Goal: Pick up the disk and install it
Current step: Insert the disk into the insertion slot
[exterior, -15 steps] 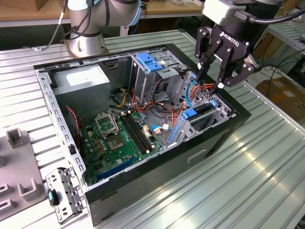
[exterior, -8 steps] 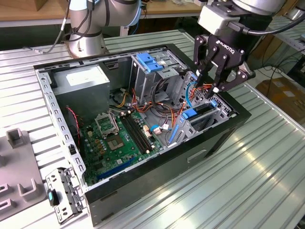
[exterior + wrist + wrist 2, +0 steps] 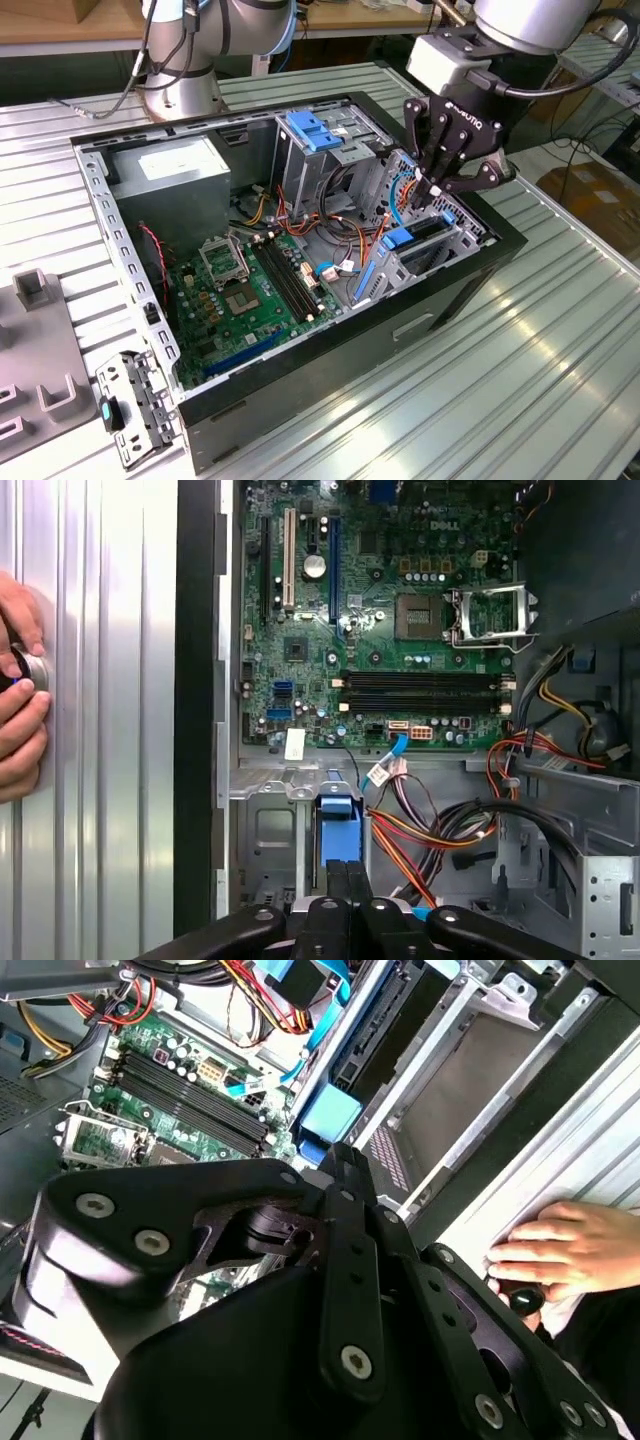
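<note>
Your gripper (image 3: 426, 195) hangs over the drive cage at the exterior view's right end of the open computer case (image 3: 280, 400), with its jaws drawn together. The tips sit right by the blue end of the disk (image 3: 398, 240). The disk stands on edge in the cage, near the motherboard (image 3: 240, 290). In the first wrist view, a person's hand (image 3: 15, 700) rests on the bench (image 3: 100, 780) beside the case.
</note>
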You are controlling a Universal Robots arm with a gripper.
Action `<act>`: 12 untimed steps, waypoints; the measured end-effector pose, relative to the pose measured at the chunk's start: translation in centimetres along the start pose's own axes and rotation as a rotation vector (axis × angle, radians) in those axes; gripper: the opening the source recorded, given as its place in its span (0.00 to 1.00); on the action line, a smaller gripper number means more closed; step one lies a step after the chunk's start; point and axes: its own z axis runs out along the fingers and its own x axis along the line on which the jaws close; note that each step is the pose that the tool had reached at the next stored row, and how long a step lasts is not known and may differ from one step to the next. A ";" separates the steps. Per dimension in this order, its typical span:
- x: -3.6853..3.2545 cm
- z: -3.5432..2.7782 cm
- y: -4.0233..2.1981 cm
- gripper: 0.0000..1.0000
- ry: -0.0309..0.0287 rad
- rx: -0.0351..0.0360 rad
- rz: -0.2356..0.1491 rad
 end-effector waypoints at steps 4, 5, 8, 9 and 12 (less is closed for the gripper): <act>0.00 0.88 -0.01 0.11 0.0000 0.0000 0.000; 0.00 1.07 -0.01 0.11 0.0001 0.0000 0.000; 0.00 1.47 -0.02 0.11 -0.0001 0.0001 0.000; 0.00 1.48 -0.02 0.11 -0.0002 0.0001 0.000; 0.00 1.50 -0.02 0.11 -0.0014 0.0002 0.000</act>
